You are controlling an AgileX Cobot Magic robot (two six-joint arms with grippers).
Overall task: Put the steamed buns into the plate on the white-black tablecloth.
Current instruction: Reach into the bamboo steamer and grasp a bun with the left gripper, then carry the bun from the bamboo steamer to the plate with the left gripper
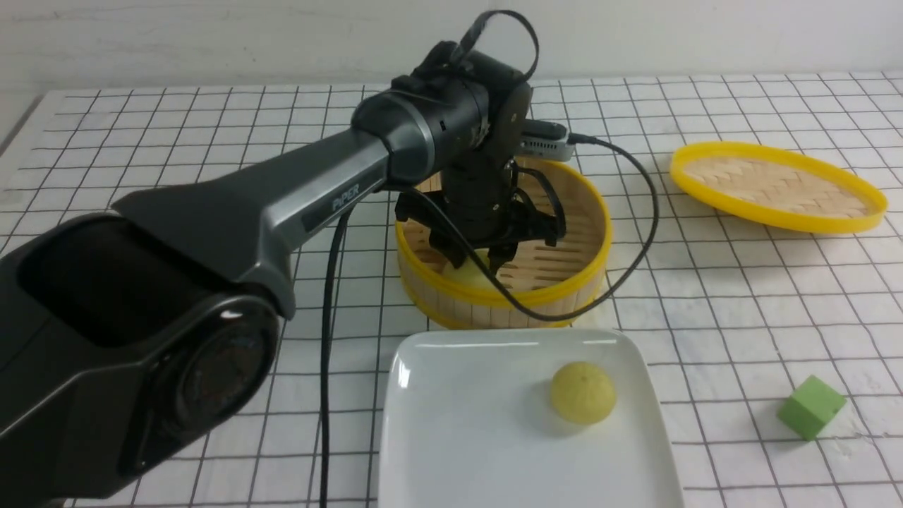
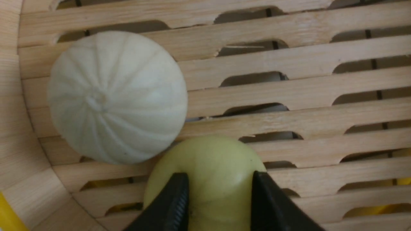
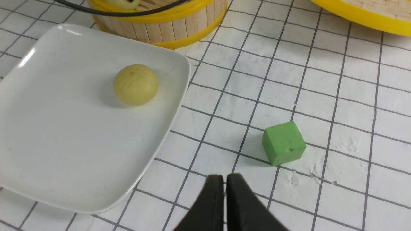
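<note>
My left gripper [image 1: 478,267] reaches down into the bamboo steamer [image 1: 592,271] and is closing on a pale yellow steamed bun [image 2: 218,166], its two black fingers [image 2: 175,199] at the bun's sides. An off-white steamed bun [image 2: 117,96] sits beside it on the steamer's slats, touching it. Another pale yellow steamed bun [image 1: 583,392] lies on the white plate [image 1: 458,437] on the white-black tablecloth [image 1: 741,296]; it also shows in the right wrist view [image 3: 135,84]. My right gripper [image 3: 224,181] is shut and empty above the cloth, near the plate's corner [image 3: 96,179].
A green cube [image 1: 811,407] lies on the cloth right of the plate, close to my right gripper [image 3: 283,143]. The yellow-rimmed woven lid [image 1: 776,185] lies at the back right. A black cable [image 1: 638,233] loops over the steamer's rim.
</note>
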